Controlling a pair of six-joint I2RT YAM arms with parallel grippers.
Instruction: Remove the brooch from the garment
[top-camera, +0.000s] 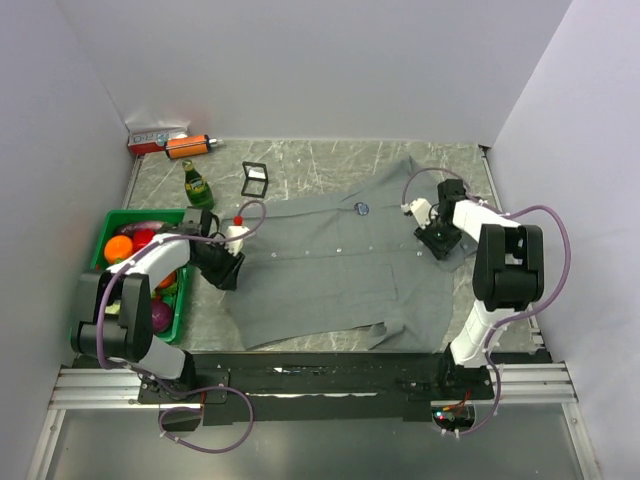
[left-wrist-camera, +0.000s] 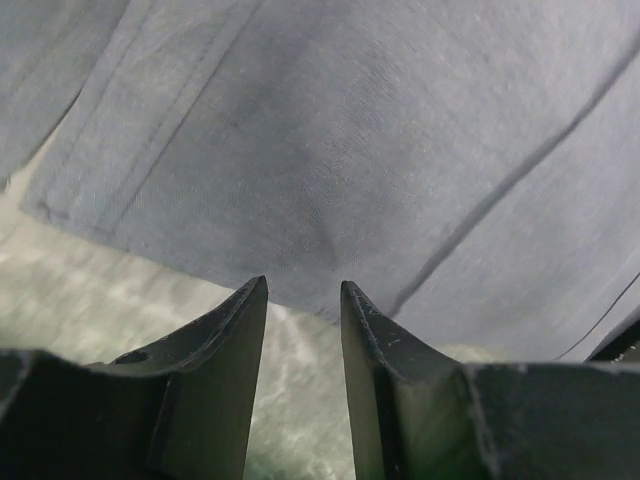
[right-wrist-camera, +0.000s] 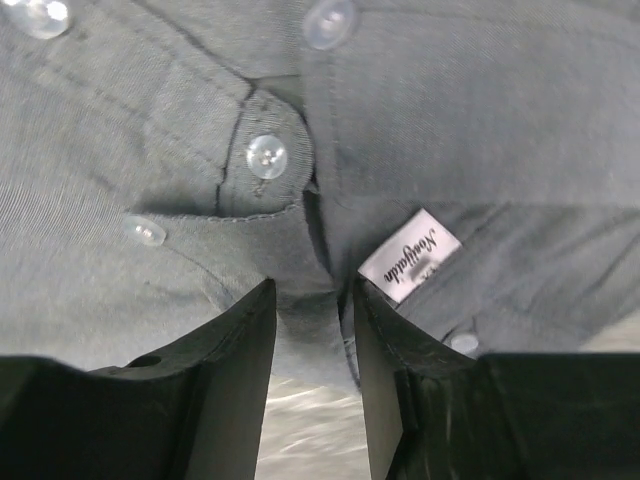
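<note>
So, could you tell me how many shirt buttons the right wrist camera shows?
5 buttons: one at the top-left corner, one top centre, one mid-frame on a tab, one lower left of that, one under the white label. The right gripper may hide more.

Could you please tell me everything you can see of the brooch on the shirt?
The brooch is a small round disc, dark bluish with a paler rim. It lies flat and face up on the grey shirt, close to the shirt's far edge and right of the table's middle. Only the shirt's cloth touches it. It shows in the top view alone, too small to tell its material or its fastening; neither wrist view shows it.
</note>
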